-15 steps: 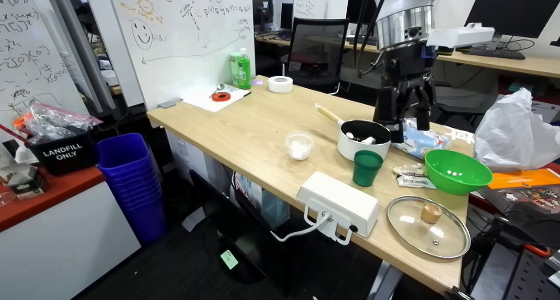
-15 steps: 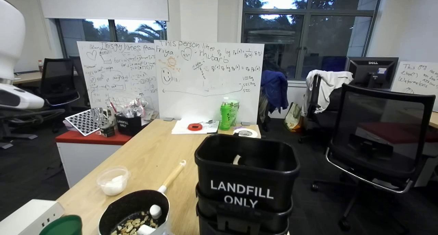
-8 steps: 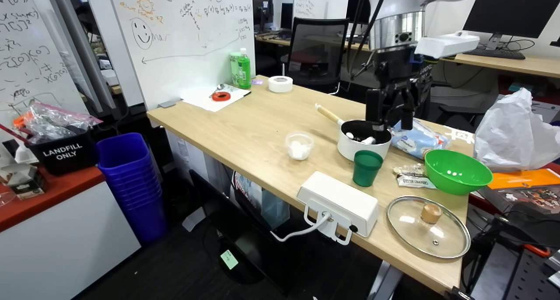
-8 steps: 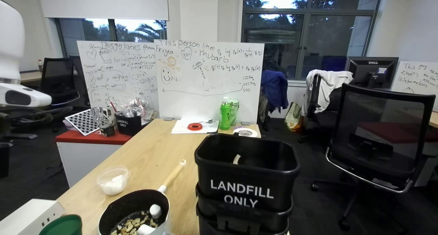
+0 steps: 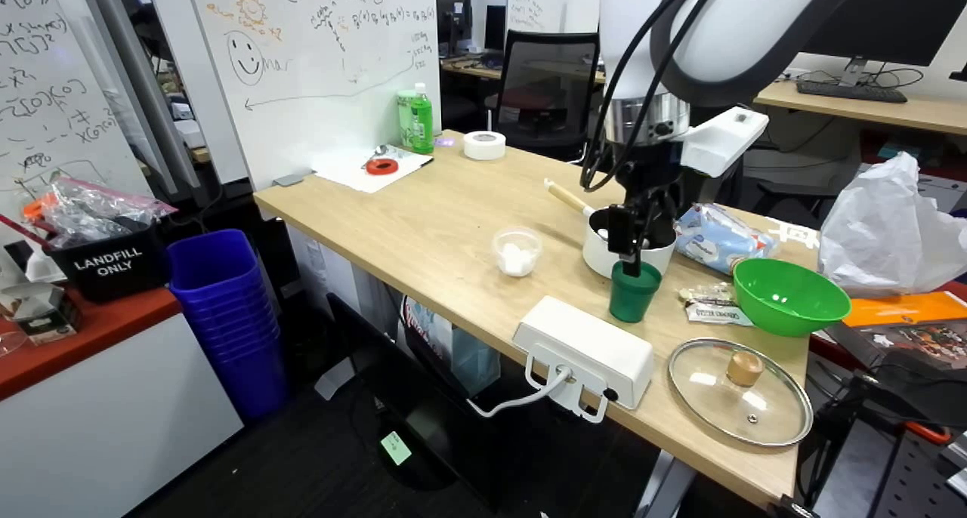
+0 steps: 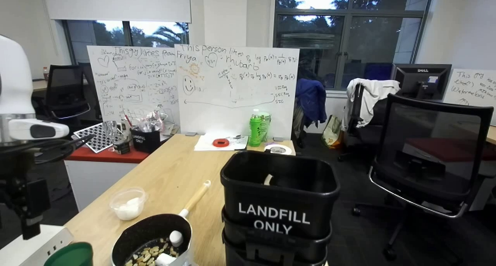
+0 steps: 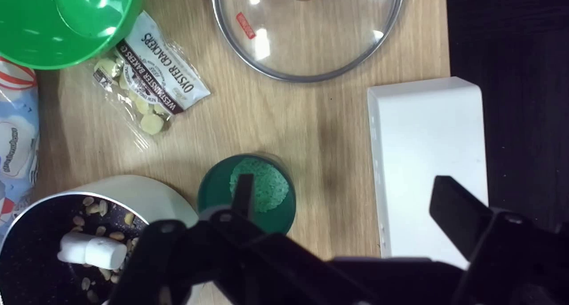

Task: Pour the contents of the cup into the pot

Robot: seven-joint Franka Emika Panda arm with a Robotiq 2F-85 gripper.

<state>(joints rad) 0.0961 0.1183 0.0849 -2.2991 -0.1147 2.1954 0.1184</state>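
Note:
The dark green cup (image 5: pixel 633 299) stands upright on the table, in both exterior views (image 6: pixel 71 255). In the wrist view the cup (image 7: pixel 284 209) holds pale grainy bits at its bottom. The pot (image 5: pixel 604 255), white outside and dark inside with a wooden handle, stands beside it. The pot (image 7: pixel 153 200) holds nuts and white chunks, seen also in an exterior view (image 6: pixel 131 233). My gripper (image 5: pixel 631 261) is open and empty above the cup. In the wrist view its fingers are wide apart (image 7: pixel 344 185), one over the cup, the other over the white box.
A white power box (image 5: pixel 585 344) sits at the table edge near the cup. A glass lid (image 5: pixel 710 397), bright green bowl (image 5: pixel 789 299), cracker packet (image 5: pixel 714 306) and marshmallow bag (image 5: pixel 718 238) lie around. A clear tub (image 5: pixel 517 252) stands left of the pot. Black bins (image 6: pixel 275 215) stand beside it.
My gripper has moved from beside the pot, near the marshmallow bag, leftward and lower to above the cup, and the wrist has turned. The cup and pot have not moved.

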